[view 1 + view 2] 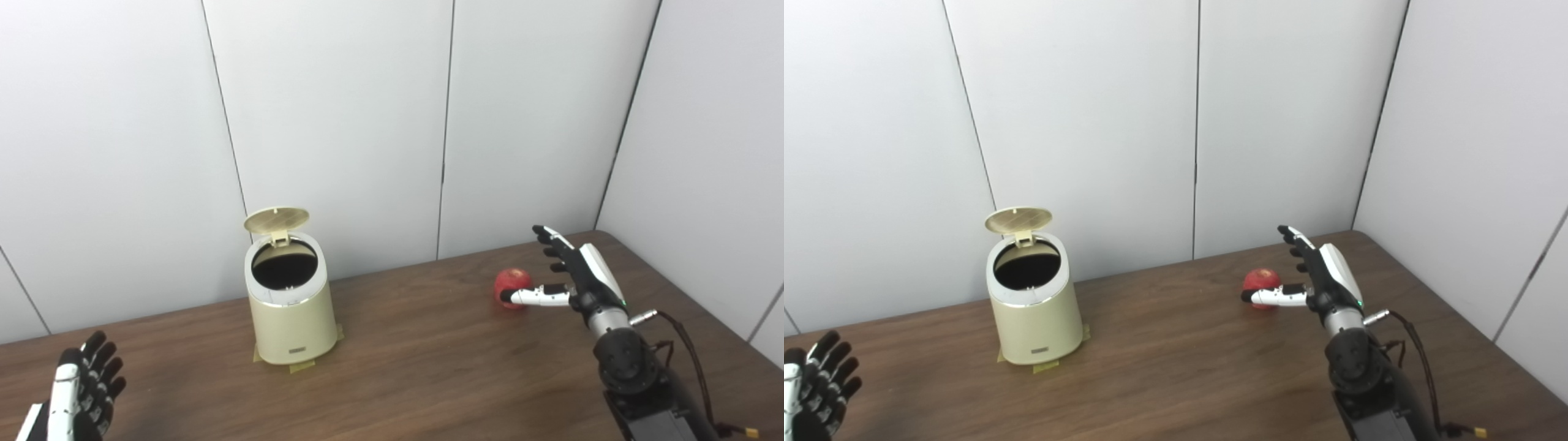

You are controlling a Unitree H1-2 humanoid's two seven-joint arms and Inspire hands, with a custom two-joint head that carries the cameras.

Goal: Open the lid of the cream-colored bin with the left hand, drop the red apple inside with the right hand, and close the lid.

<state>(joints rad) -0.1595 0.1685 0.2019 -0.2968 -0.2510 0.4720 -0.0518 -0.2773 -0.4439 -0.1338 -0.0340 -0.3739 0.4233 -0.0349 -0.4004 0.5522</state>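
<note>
Left eye view, nearest the camera: the left hand (76,392) rests low at the bottom-left corner over the wooden table (429,367), fingers spread and holding nothing, well apart from the bin. The right hand (566,272) is further in on the other side, open, with the thumb stretched across the front of the red apple (513,285) and the fingers raised beside and behind it; whether any pad actually touches the fruit cannot be told. The apple sits on the table, well apart from the cream-colored bin (293,312), which stands on taped patches with its lid (277,220) tipped upright at the back, the dark mouth exposed. Judging from its look, the apple is firm, round and smooth-skinned, fairly light but prone to roll or slip, so a wrap around its widest middle, thumb opposite fingers, seems the safest hold. Behind everything rise plain white wall panels (337,110).
</note>
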